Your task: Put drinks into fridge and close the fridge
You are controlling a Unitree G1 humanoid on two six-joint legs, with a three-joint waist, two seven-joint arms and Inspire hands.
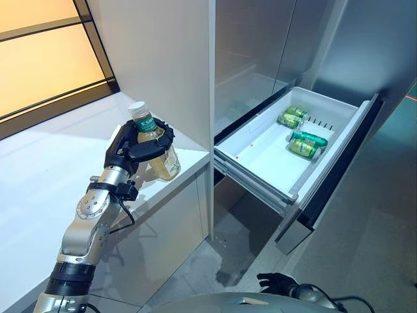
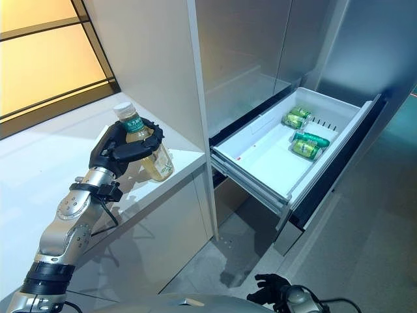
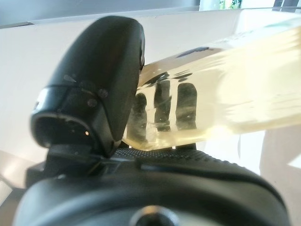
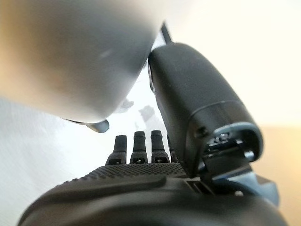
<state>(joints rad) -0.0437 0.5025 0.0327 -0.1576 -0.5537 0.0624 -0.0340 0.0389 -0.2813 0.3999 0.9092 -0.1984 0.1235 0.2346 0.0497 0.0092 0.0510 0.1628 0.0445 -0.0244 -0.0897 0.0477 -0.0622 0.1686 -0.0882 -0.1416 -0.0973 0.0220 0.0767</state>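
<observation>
A clear bottle [image 1: 167,162] of pale yellow drink, with a green label and a white cap, is at the right corner of the white counter [image 1: 58,163]. My left hand [image 1: 141,147] is shut on it, fingers wrapped round its upper body. The left wrist view shows the bottle [image 3: 225,99] against the palm, with the thumb [image 3: 103,80] across it. To the right, the fridge's white drawer [image 1: 260,156] stands pulled out, with green cans [image 1: 291,117] and a green bottle [image 1: 310,138] at its far end. My right hand [image 1: 277,282] hangs low, open and empty.
A white upright panel [image 1: 163,59] rises between the counter and the fridge's steel doors [image 1: 260,45]. The drawer's dark front [image 1: 339,176] juts out over the grey floor [image 1: 365,248]. A window [image 1: 39,59] runs behind the counter.
</observation>
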